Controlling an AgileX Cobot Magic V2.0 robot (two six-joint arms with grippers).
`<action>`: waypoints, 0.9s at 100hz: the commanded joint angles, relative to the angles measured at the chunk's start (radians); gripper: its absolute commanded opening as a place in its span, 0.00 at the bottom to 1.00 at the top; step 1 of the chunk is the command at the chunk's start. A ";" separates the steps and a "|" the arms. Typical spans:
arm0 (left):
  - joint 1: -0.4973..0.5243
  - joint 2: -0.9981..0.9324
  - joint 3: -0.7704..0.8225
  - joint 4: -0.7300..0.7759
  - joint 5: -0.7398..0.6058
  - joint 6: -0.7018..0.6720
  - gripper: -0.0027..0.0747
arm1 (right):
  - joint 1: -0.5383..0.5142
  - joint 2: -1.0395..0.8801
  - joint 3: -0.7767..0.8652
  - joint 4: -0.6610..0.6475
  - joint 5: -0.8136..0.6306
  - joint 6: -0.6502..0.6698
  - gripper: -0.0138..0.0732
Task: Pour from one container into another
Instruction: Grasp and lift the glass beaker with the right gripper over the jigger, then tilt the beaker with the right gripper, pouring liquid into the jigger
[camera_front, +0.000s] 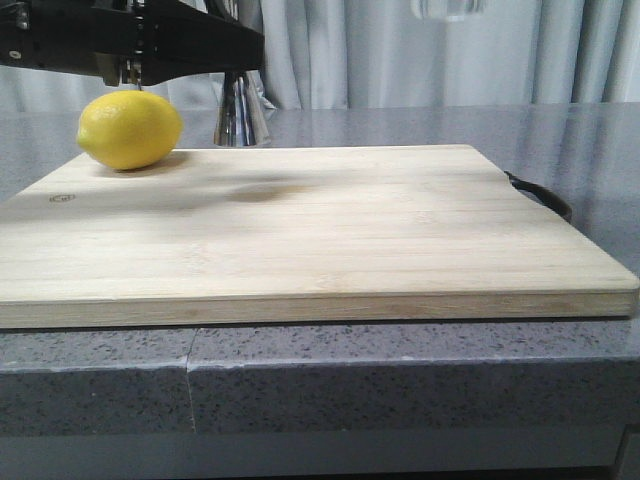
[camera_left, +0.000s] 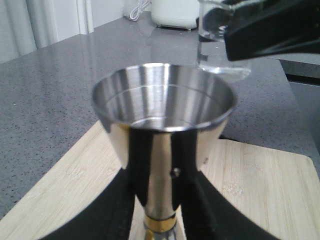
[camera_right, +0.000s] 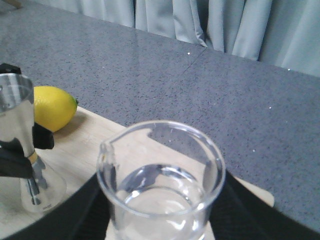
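Observation:
The steel jigger is held upright in the air above the far left of the wooden cutting board, its gold waist between the fingers of my left gripper, which is shut on it. In the front view the lower cone of the jigger shows below the black left finger, and part of the upper cup above it. My right gripper is shut on the clear glass beaker, upright and part full of clear liquid. From the left wrist, the beaker hangs above and beyond the jigger's rim. The beaker's base shows at the top of the front view.
A yellow lemon lies on the board's far left corner, close beside the jigger. The board has a dark handle loop on its right side and rests on a grey speckled counter. Curtains hang behind.

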 joint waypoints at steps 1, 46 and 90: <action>-0.007 -0.046 -0.030 -0.074 0.113 -0.002 0.28 | 0.021 0.007 -0.127 -0.067 0.029 -0.010 0.54; -0.007 -0.046 -0.030 -0.074 0.113 -0.002 0.28 | 0.181 0.239 -0.564 -0.257 0.412 -0.153 0.54; -0.007 -0.046 -0.030 -0.074 0.113 -0.002 0.28 | 0.273 0.339 -0.736 -0.300 0.571 -0.444 0.54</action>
